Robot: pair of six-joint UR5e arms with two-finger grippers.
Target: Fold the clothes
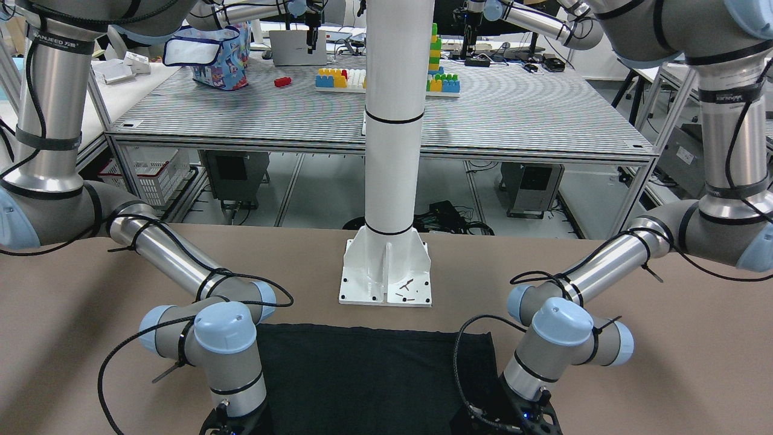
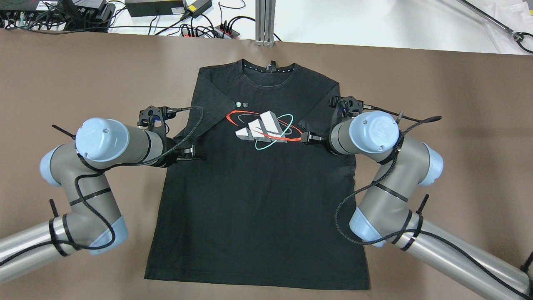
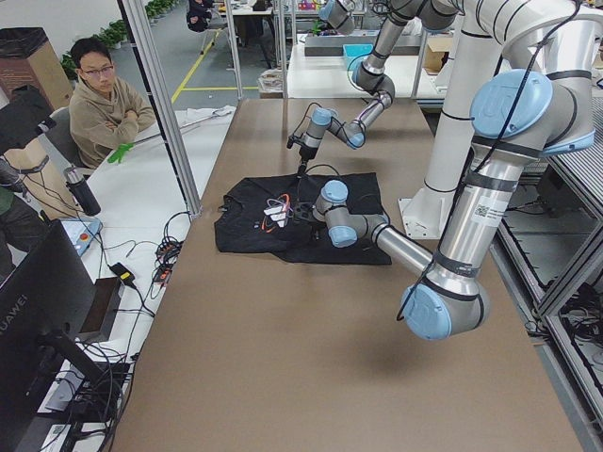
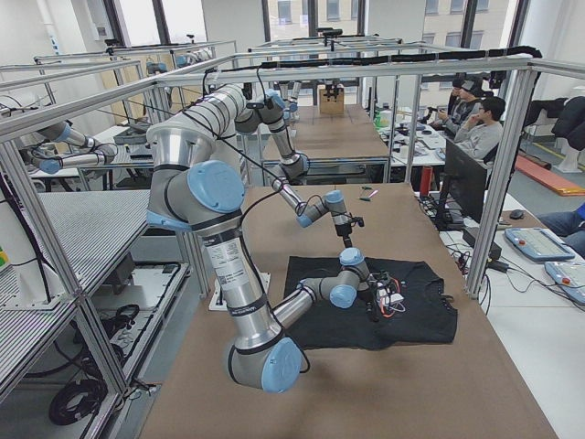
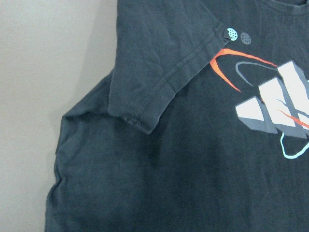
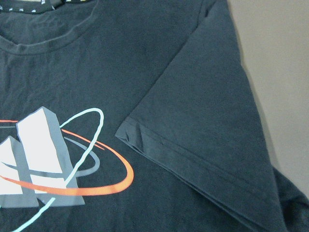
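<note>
The clothes are one black T-shirt (image 2: 258,200) with a white, red and teal print (image 2: 264,127). It lies flat, front up, on the brown table (image 2: 458,104), collar at the far edge. Both sleeves are folded inward over the chest: the left sleeve (image 5: 164,72) and the right sleeve (image 6: 207,111). My left gripper (image 2: 193,152) hangs low over the shirt's left side, below the folded sleeve. My right gripper (image 2: 308,137) is low beside the print, at the right sleeve's hem. The wrists partly hide the fingers and neither wrist view shows them, but both grippers are open.
The white pole's base plate (image 1: 386,275) stands just behind the shirt's hem on the robot side. Cables and power strips (image 2: 208,29) lie past the table's far edge. An operator (image 3: 99,94) sits beyond the far edge by a monitor.
</note>
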